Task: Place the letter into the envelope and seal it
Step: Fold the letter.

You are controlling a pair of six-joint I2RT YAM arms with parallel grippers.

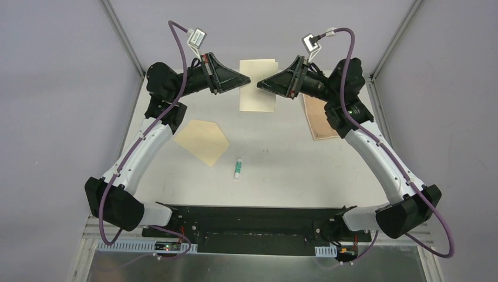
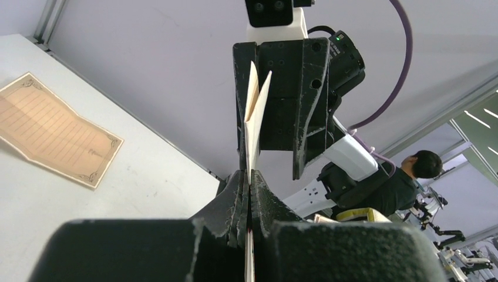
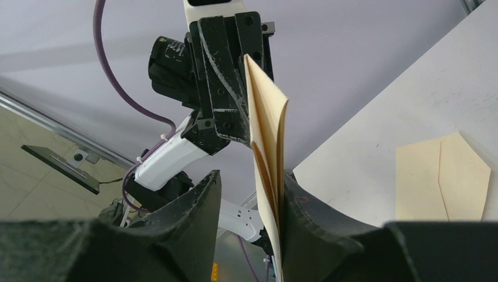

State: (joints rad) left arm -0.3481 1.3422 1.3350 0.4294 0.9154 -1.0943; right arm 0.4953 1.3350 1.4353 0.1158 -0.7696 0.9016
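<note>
— What lies nearest the arms' bases?
— A small white-green tube [image 1: 238, 168], about the middle of the table [image 1: 282, 153], well apart from both hands

— And the envelope?
— The envelope [image 1: 202, 140] lies flat a little farther back, toward the left edge. Its pointed flap is spread open and turned toward the far edge, and nothing touches it

— Anything on the other side?
— A tan lined sheet [image 1: 320, 120] with an ornate border lies toward the far right corner, partly under the right arm [image 1: 376, 153]

— Where is the letter?
— The letter [image 1: 258, 100] is up off the table, over the middle of the far edge, between the two hands. It is folded, and its leaves part a little at the free end

— How do the hands stand?
— The left hand [image 1: 245, 80] has its fingers pressed tight together, pinching one edge of the letter. The right hand [image 1: 262, 86] faces it from the other side with its fingers apart around the opposite edge. The paper rests against one finger [image 3: 305, 205], and a gap shows at the other
</note>
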